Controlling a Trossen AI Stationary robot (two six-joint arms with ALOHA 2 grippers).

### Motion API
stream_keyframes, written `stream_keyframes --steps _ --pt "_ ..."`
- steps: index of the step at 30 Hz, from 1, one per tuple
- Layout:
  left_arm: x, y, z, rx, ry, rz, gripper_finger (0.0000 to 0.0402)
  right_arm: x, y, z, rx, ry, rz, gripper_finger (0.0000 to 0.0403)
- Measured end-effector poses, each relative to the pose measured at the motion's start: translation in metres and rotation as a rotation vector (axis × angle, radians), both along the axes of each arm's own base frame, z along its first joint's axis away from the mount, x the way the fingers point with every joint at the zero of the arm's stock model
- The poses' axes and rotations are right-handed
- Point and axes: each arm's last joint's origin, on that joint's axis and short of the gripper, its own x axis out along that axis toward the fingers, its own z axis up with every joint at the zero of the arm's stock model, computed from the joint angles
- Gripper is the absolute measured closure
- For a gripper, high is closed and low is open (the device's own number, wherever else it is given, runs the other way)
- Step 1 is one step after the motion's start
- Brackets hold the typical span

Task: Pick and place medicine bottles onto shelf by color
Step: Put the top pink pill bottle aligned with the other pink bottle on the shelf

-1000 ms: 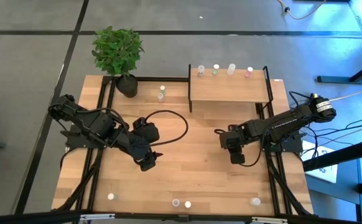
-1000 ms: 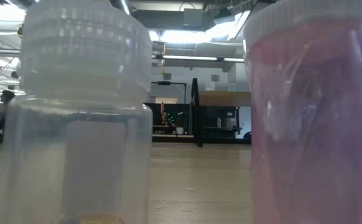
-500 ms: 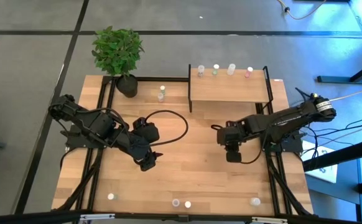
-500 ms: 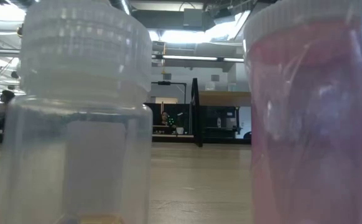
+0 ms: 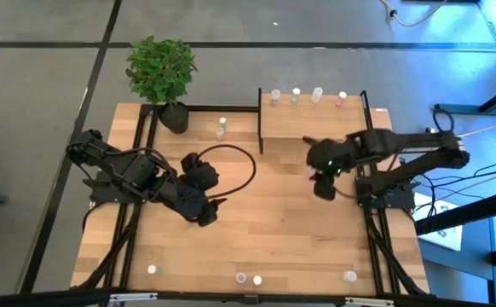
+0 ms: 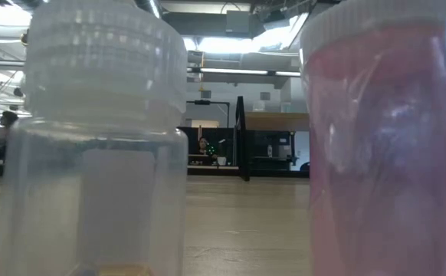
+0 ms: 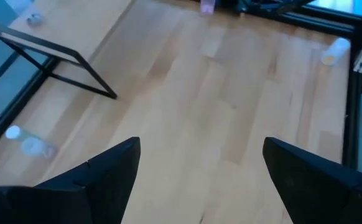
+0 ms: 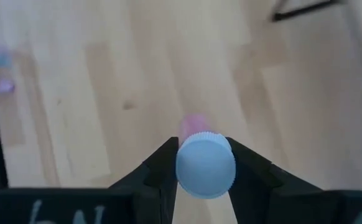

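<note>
While the left gripper [image 5: 211, 207] sits spread and empty mid-table, the right gripper [image 5: 319, 173], clamped on 1 bottle [image 8: 205, 165], has swung up toward the shelf [image 5: 312, 126] holding 4 bottles, so placement looks next.

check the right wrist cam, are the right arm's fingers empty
No, the right gripper is shut on a small bottle, its pale cap wedged between the two dark fingers above the wooden table.
</note>
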Motion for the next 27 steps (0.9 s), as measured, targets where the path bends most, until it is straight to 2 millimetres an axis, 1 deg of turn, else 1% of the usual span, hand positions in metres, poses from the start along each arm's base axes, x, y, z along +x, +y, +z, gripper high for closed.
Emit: stream_keyframes --steps 6,11,14,18,23,27 --pt "0.003 0.008 0.0 0.0 0.0 0.03 0.0067 -0.018 -0.024 0.03 -0.045 0.018 -0.174 0.0286" --pt "0.008 0.018 0.001 0.022 -0.012 0.071 0.0067 -0.03 -0.046 0.058 -0.068 -0.037 -0.358 0.0286" --pt "0.01 0.022 0.002 0.054 -0.019 0.078 0.0067 -0.04 -0.059 0.069 -0.083 -0.044 -0.468 0.0286" --pt "0.014 0.028 0.003 0.075 -0.031 0.069 0.0067 -0.052 -0.077 0.074 -0.086 -0.021 -0.575 0.0286" --pt "0.017 0.032 0.004 0.072 -0.025 0.041 0.0067 -0.064 -0.099 0.071 -0.08 0.051 -0.723 0.0286" --pt "0.018 0.034 0.004 0.064 -0.022 0.041 0.0067 -0.067 -0.12 0.067 -0.09 0.076 -0.813 0.0286"
